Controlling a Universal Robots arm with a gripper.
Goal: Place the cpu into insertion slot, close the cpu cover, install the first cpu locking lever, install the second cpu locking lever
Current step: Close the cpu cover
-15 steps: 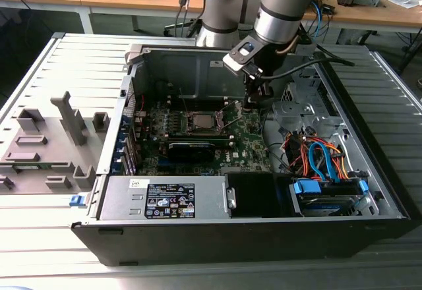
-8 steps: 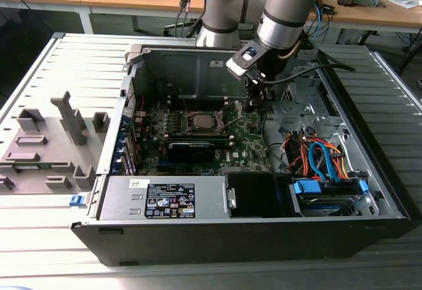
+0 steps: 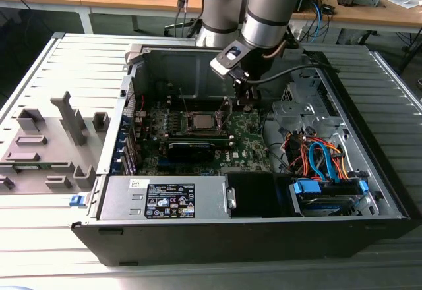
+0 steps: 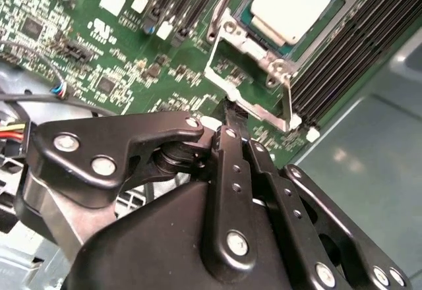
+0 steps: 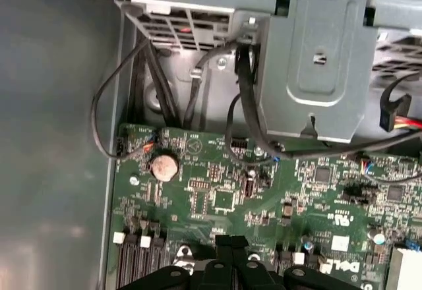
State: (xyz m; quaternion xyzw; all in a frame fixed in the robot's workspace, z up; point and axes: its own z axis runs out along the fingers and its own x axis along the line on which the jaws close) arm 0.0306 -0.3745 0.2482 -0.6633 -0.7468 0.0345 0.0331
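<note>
The cpu (image 4: 290,1), a pale square chip, lies in the insertion slot (image 3: 201,120) on the green board. The silver cpu cover (image 4: 262,47) stands open on the gripper's side of the socket. The thin metal locking levers stand raised. My gripper (image 4: 228,113) hangs low over the board just beside the open cover, with its black fingers (image 5: 231,242) pressed together. Whether the tips touch the cover, I cannot tell. In the exterior view the gripper (image 3: 242,103) is to the right of the socket.
Long black memory slots (image 4: 343,66) flank the socket. A grey drive cage (image 5: 316,59) with black cables and a coin battery (image 5: 164,165) lie close to the gripper. Coloured cables (image 3: 323,161), a power supply (image 3: 168,198) and a black card (image 3: 191,148) sit in the case.
</note>
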